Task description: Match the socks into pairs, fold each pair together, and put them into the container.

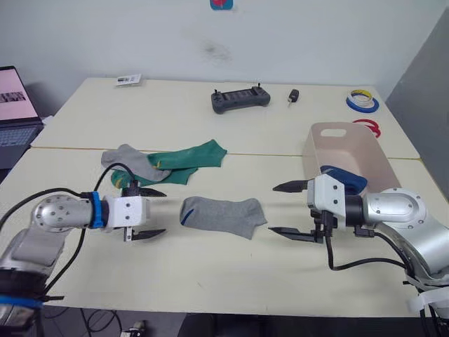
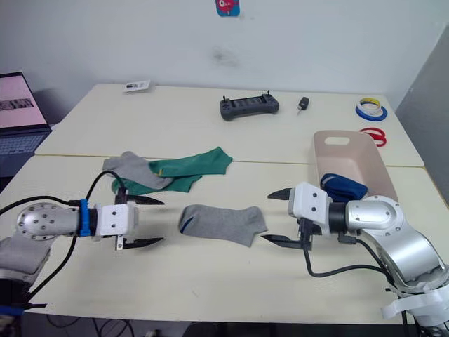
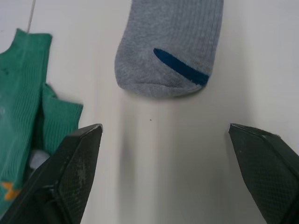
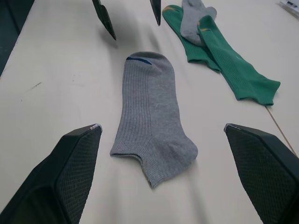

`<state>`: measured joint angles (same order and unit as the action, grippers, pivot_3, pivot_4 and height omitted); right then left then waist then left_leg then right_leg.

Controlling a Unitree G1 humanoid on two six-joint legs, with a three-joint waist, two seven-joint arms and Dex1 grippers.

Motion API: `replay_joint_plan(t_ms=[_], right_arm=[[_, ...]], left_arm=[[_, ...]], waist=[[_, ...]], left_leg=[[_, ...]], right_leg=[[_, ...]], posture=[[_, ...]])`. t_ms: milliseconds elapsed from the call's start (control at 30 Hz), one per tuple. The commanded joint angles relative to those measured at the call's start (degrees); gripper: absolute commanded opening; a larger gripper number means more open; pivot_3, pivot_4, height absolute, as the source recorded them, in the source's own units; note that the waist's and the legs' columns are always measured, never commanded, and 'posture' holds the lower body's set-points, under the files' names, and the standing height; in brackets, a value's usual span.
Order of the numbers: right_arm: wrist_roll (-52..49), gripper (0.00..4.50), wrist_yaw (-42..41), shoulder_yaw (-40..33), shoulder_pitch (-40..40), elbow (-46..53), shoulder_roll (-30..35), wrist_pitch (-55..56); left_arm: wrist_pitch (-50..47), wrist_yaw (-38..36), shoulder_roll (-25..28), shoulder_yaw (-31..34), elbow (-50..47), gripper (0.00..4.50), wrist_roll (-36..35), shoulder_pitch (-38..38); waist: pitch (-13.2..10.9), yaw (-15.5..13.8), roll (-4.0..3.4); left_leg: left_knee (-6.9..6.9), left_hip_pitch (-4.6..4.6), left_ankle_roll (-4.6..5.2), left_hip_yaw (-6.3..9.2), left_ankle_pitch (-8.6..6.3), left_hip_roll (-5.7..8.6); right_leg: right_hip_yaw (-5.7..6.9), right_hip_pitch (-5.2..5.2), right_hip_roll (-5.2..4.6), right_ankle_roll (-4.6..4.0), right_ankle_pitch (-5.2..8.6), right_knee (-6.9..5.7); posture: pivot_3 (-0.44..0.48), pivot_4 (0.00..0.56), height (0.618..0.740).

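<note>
Two tables pushed together carry everything. At their right stands one container — pinkish-beige, with dark blue socks bundled inside; how many I cannot tell. Two green socks lie overlapped left of centre, and a second grey sock rests on their left end. One grey sock lies flat alone in the middle, its blue-marked toe toward the left gripper. That gripper hovers just beside the toe, forearm slanting down, fingers spread wide and empty. The right gripper faces it from the sock's cuff end — also slanting down, fingers wide apart, holding nothing. Behind: one controller, two tape rolls.
</note>
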<state>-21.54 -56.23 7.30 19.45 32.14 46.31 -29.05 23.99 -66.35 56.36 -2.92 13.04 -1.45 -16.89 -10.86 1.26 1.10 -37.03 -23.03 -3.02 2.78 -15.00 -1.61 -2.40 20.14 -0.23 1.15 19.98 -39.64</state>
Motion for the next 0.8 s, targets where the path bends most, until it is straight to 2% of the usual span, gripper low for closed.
replay_joint_plan(t_ms=[33,67,167,433,567,700,800], right_arm=[[-0.72,4.50,-0.11,-1.35,0.18,2.19,0.61,0.24],[-0.79,4.50,-0.04,-1.44,0.09,2.37,0.70,0.12],[-1.07,4.50,0.18,-1.83,-0.29,2.92,0.89,-0.25],[-0.50,4.50,0.50,-1.35,-0.33,2.91,0.68,-0.38],[3.91,4.50,0.38,2.81,0.48,1.23,-0.33,3.65],[11.80,4.50,-1.46,11.57,1.99,-3.15,-3.03,12.77],[15.32,4.50,-2.07,15.99,3.46,-7.72,-6.30,16.81]], left_arm=[[10.30,2.05,-2.37,-2.98,7.12,4.48,4.68,-5.86],[11.88,1.66,-2.94,-3.89,8.43,4.48,4.99,-6.96],[15.46,1.13,-4.64,-5.99,10.24,3.87,5.15,-8.82],[17.69,-1.45,-5.29,-7.93,9.92,1.38,2.93,-8.76],[14.94,-2.66,-4.60,-6.42,7.66,0.16,-0.63,-7.25],[9.64,-3.33,-3.84,-5.00,3.58,0.06,-4.94,-4.01],[8.05,-3.11,-3.63,-4.64,1.42,0.06,-5.36,-2.42]], waist=[[0.00,0.22,0.01],[0.00,0.27,0.01],[0.01,0.35,0.01],[0.01,0.50,0.01],[0.01,0.54,0.01],[0.02,0.72,0.02],[0.02,0.64,0.02]], left_leg=[[0.00,-0.03,0.00,0.01,0.00,-0.02],[-0.01,-0.02,0.00,0.00,0.00,-0.01],[-0.02,-0.02,0.01,-0.04,0.00,-0.01],[-0.05,0.05,0.03,0.00,0.02,-0.03],[-0.10,0.08,0.08,0.01,0.06,-0.03],[-0.08,0.11,0.09,0.01,0.06,-0.06],[-0.09,0.10,0.10,0.04,0.07,-0.06]], right_leg=[[0.01,0.02,0.00,0.00,0.00,0.00],[0.02,0.02,0.00,0.00,0.00,0.00],[-0.01,0.02,0.00,0.00,0.00,-0.01],[0.02,0.04,0.02,0.00,0.00,-0.29],[0.02,0.03,0.03,0.00,0.00,-0.35],[0.01,0.04,0.06,0.00,0.00,-0.36],[0.03,0.05,0.08,0.00,0.00,-0.38]], posture=[[0.000,0.150,0.740],[0.000,0.150,0.740],[0.000,0.150,0.740],[0.000,0.150,0.740],[0.000,0.150,0.740],[0.000,0.150,0.740],[0.000,0.150,0.740]])
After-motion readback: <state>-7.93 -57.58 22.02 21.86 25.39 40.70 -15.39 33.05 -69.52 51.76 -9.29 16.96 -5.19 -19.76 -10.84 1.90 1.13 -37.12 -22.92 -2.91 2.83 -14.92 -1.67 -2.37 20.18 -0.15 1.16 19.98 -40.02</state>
